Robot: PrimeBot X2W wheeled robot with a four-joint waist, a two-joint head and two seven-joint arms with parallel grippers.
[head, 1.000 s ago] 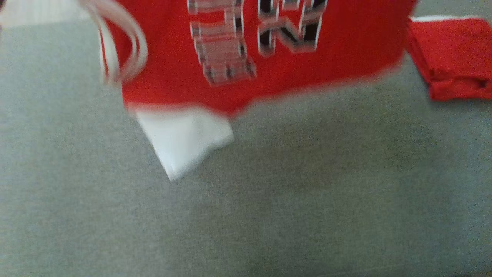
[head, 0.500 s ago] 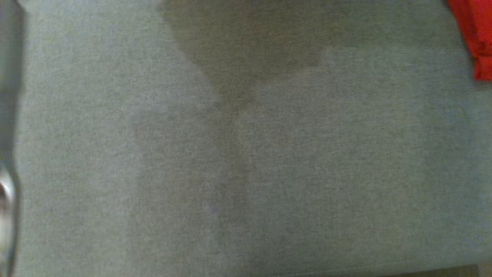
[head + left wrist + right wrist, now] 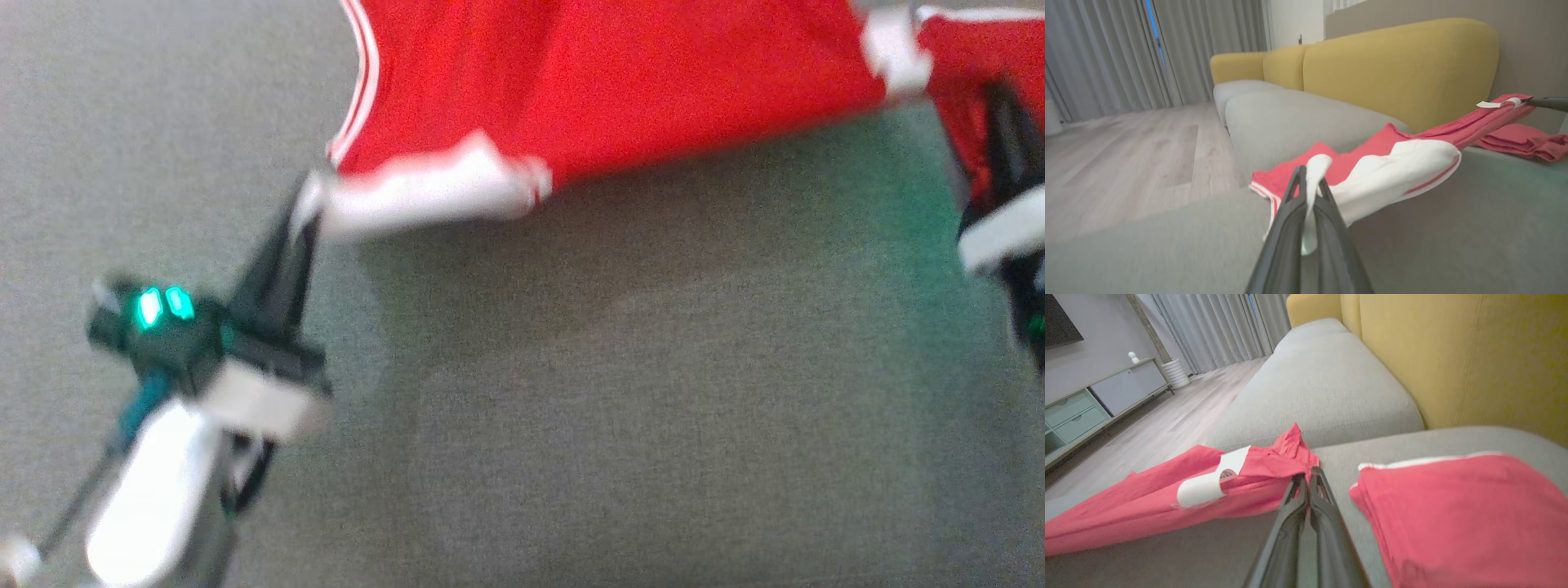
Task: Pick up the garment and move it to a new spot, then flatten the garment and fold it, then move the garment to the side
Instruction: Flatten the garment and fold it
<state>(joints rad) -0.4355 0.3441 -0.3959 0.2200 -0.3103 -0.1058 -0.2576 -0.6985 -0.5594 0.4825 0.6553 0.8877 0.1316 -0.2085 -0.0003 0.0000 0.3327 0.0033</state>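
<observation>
Slippage threatens: left gripper (image 3: 1310, 179) and right gripper (image 3: 1307, 476) clench only thin garment (image 3: 612, 82) edges; sagging middle may bunch.

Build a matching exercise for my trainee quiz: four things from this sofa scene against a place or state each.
1 red jersey with white trim
2 folded red cloth
3 yellow fabric sofa backrest
4 left gripper

a upright behind the grey seat cushion
b shut on white trim
c stretched to the right gripper
d lying loose on the seat

Pairs: 1-c; 2-d; 3-a; 4-b
</observation>
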